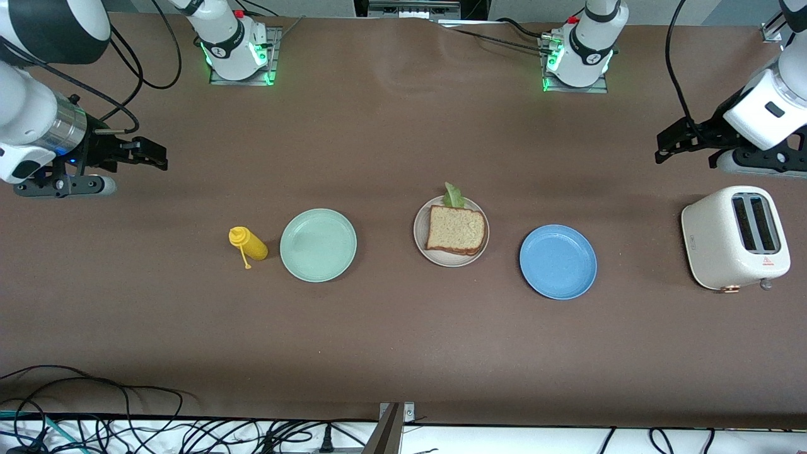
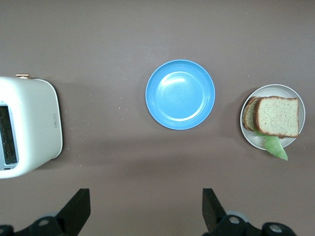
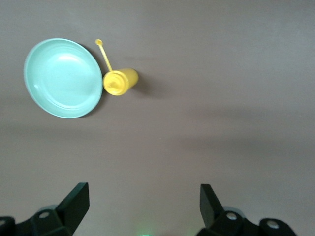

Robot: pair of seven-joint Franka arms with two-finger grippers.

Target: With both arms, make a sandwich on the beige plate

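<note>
The sandwich (image 1: 457, 229), two brown bread slices with a green lettuce leaf (image 1: 452, 195) sticking out between them, lies on the beige plate (image 1: 421, 234) at the middle of the table. It also shows in the left wrist view (image 2: 276, 116) on the plate (image 2: 253, 139). My left gripper (image 1: 663, 142) is open and empty, held up over bare table at the left arm's end; in its own view it is (image 2: 146, 209). My right gripper (image 1: 157, 157) is open and empty, up over bare table at the right arm's end; in its own view it is (image 3: 145, 206).
A blue plate (image 1: 558, 261) lies beside the beige plate toward the left arm's end, a mint-green plate (image 1: 318, 244) toward the right arm's end. A yellow squeeze bottle (image 1: 249, 243) stands beside the green plate. A white toaster (image 1: 734, 237) stands at the left arm's end.
</note>
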